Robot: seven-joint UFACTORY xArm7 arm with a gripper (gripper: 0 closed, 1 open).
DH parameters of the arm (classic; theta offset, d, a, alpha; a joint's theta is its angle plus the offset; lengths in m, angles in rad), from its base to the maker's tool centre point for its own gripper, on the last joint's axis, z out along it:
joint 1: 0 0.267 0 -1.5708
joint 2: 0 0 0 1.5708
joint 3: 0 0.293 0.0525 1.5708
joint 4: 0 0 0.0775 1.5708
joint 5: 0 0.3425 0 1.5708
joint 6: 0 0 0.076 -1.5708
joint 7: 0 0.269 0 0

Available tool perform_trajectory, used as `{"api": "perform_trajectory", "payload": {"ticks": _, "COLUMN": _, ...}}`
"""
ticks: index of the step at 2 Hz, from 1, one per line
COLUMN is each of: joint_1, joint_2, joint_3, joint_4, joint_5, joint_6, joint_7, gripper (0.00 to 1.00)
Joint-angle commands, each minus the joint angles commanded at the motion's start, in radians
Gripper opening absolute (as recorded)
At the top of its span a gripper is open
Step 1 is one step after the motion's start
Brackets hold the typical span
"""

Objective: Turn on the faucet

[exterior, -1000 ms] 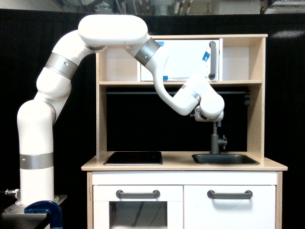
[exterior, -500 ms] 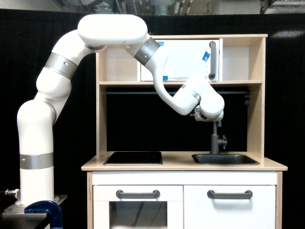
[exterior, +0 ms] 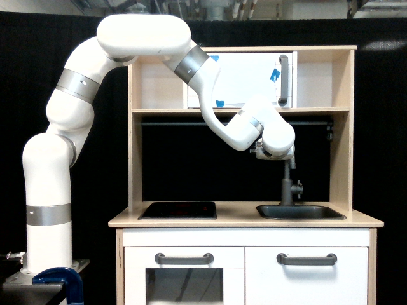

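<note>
The faucet (exterior: 287, 188) is a slim dark grey upright pipe with a small knob on its right side. It stands at the back edge of the dark sink (exterior: 301, 212) in the toy kitchen. The top of the pipe disappears behind my white wrist (exterior: 275, 138), which hangs directly over it. Only small grey parts of the gripper (exterior: 260, 152) show at the wrist's lower left. The fingers are hidden, so I cannot tell whether they are open, shut or touching the spout.
A black hob (exterior: 178, 210) lies at the counter's left. Above the wrist are a wooden shelf (exterior: 240, 110) and a white cabinet door with a grey bar handle (exterior: 283, 80). A dark rail (exterior: 191, 123) runs under the shelf. Below the counter are drawer fronts with grey handles (exterior: 306, 258).
The arm has shifted slightly to the exterior view's left and a little upward, and the wrist has moved with it above the faucet. The faucet looks unchanged.
</note>
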Motion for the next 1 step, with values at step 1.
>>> {"api": "perform_trajectory", "payload": {"ticks": 1, "joint_1": -0.095, "joint_2": -0.163, "joint_3": -0.016, "joint_4": -0.166, "joint_5": -0.074, "joint_6": 0.084, "joint_7": -0.006, "gripper": 1.0}}
